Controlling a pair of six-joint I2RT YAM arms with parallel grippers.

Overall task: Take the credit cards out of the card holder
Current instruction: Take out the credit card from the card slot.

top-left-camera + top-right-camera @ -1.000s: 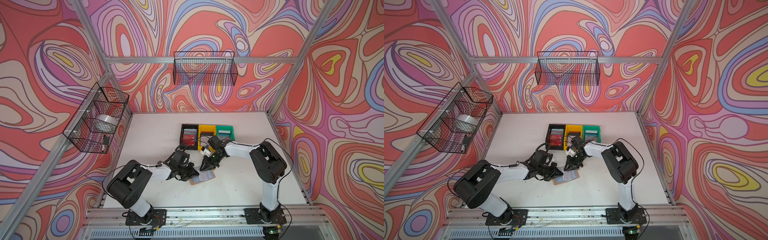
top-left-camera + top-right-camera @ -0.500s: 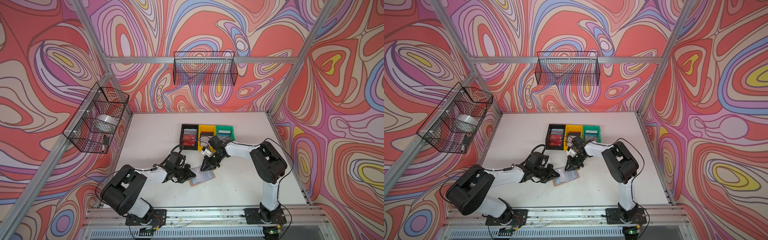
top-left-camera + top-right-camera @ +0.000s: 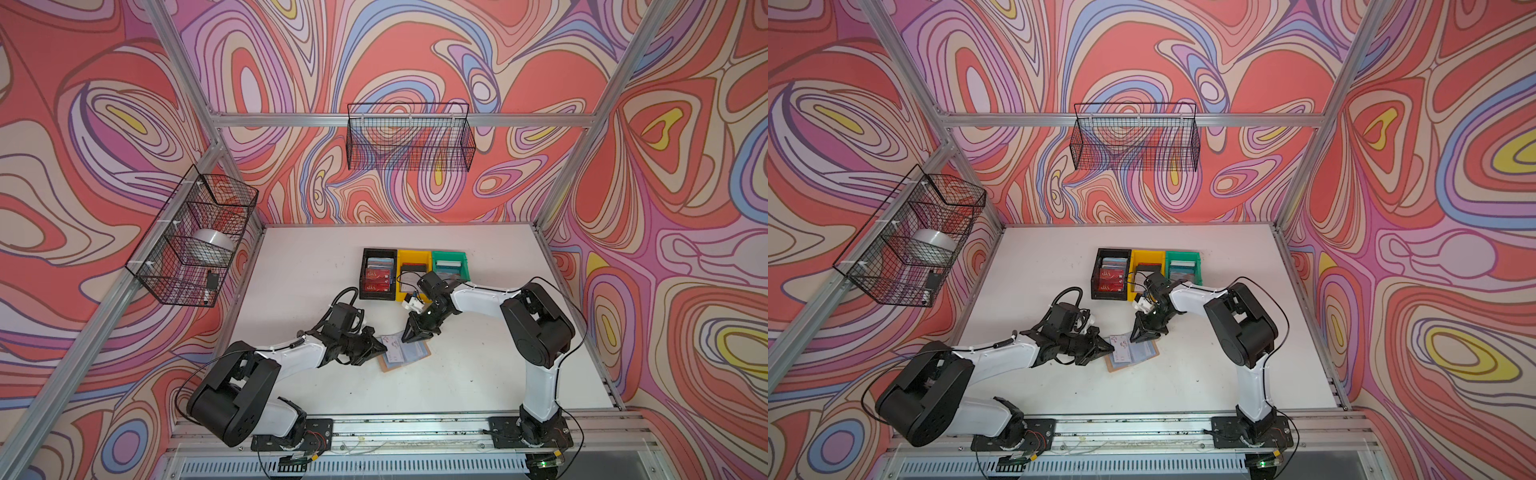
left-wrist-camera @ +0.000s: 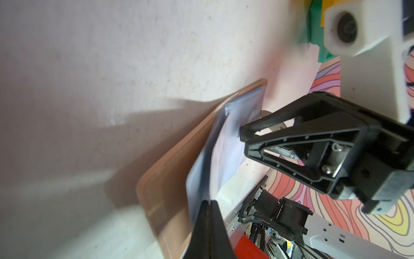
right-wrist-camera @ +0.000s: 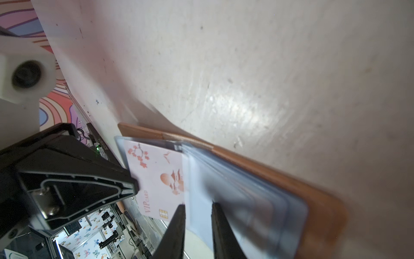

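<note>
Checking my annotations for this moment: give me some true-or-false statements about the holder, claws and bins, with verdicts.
1. The card holder lies open on the table. True.
2. The left claw is shut on a white card. True.
3. The black bin is empty. False: the black bin holds red cards.
4. The right claw grips a red card. False: the right claw is open over the clear sleeves.
5. The yellow bin is beside the green bin. True.

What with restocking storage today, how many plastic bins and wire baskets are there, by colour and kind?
black plastic bin: 1
yellow plastic bin: 1
green plastic bin: 1
wire baskets: 2
Total: 5
</note>
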